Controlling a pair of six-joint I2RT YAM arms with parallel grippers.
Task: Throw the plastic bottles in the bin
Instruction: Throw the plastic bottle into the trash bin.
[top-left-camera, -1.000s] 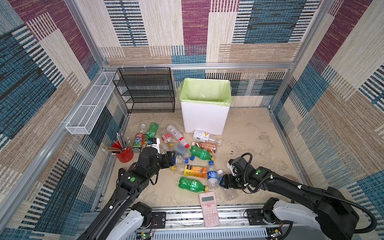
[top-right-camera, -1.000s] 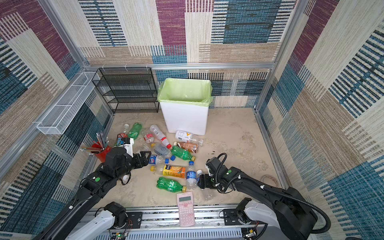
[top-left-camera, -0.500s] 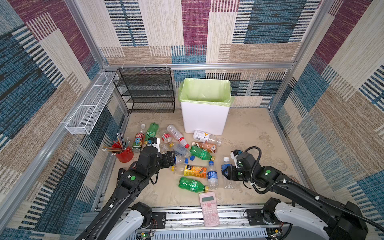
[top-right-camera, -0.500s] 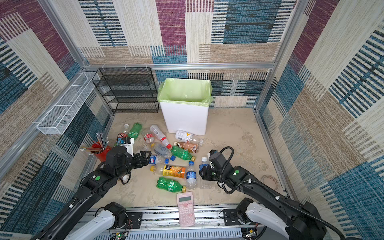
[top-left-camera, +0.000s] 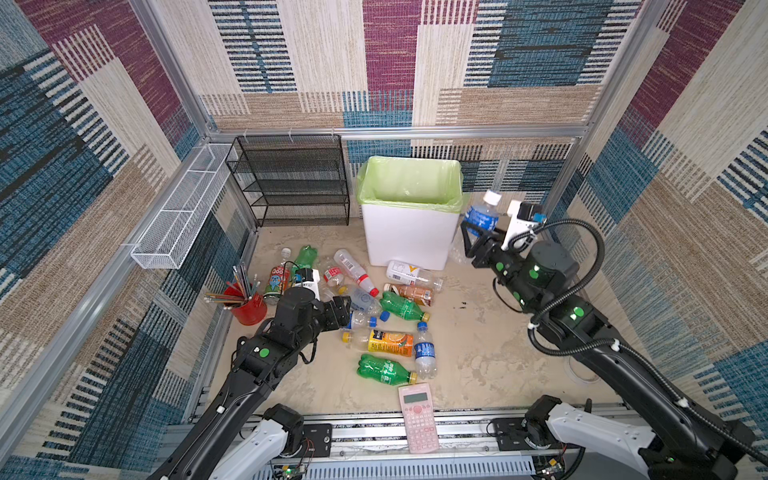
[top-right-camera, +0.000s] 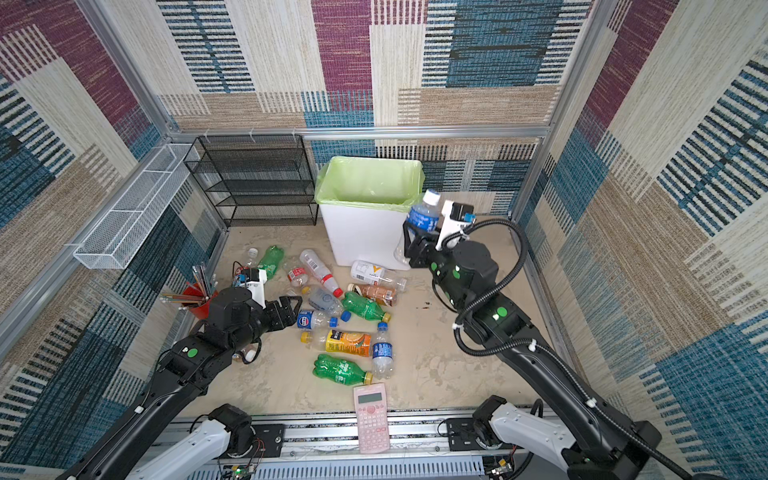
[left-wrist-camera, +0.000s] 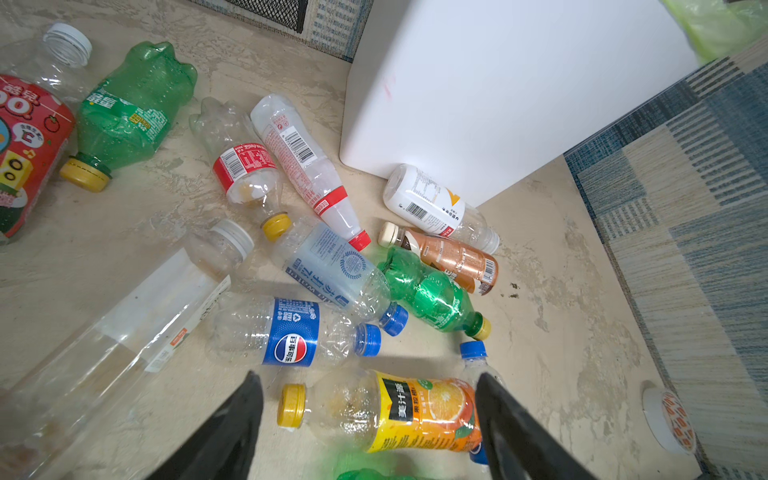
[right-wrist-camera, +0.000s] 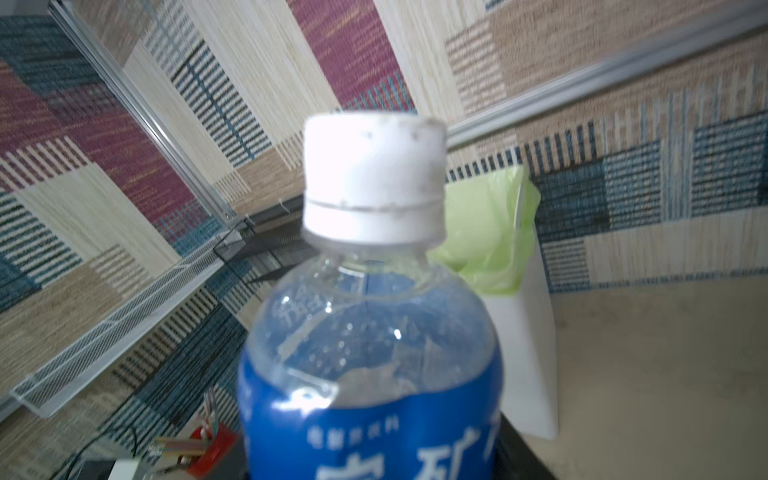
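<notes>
Clearance is widest on the right arm's side, where bare bench (top-left-camera: 478, 345) runs from the bottle pile to the wall. Only what appears to be a tape roll (left-wrist-camera: 665, 415) lies near that edge, plain in the left wrist view but mostly hidden behind the arm in both top views. Right end effector (top-left-camera: 478, 227) is clamped on a blue-labelled bottle (top-left-camera: 482, 215) with a white cap, held aloft just beside the rim corner of the bin (top-left-camera: 409, 241), outside its opening. The right wrist view is blurred and shows the bottle's cap and blue label, with the bin, its green liner and the walls behind. Left end effector (left-wrist-camera: 365, 376) is released, jaws spread well above the bench. Remaining bottles (top-left-camera: 401, 307) lie crowded on the bench before the bin, one white-labelled bottle (left-wrist-camera: 428, 203) against its base. Pink calculator (top-left-camera: 417, 415) overhangs the front edge; red pencil cup (top-left-camera: 249, 309) stands by the left wall.
</notes>
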